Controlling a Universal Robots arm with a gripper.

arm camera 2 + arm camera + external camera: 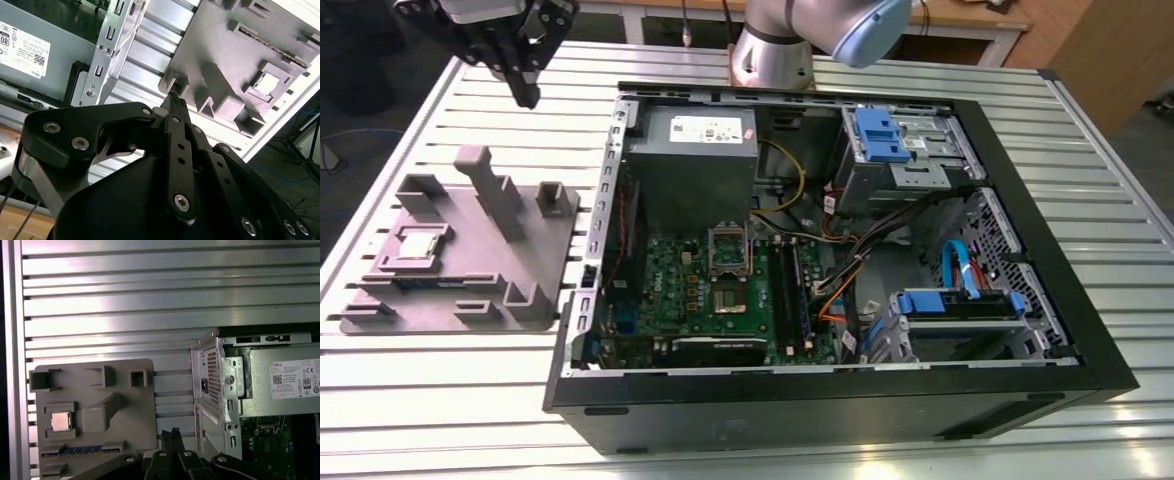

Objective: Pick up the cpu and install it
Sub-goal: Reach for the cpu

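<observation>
**CPU rests in tray; jaws closed and empty**

The jaws are shut on nothing, fingertips pressed together. In the exterior view they hang from the arm [787,40] above the slatted metal counter [440,400], over the gap between the grey plastic tray [460,300] and the open computer case [854,400].

The cpu [60,421] lies flat in 1 square recess of the tray, on the side away from the case and well apart from the jaws.

The case lies open at the exterior view's right of the tray. Inside it are a green motherboard [707,300] and, just beside that, a grey power supply box [694,150] with a white label.
</observation>
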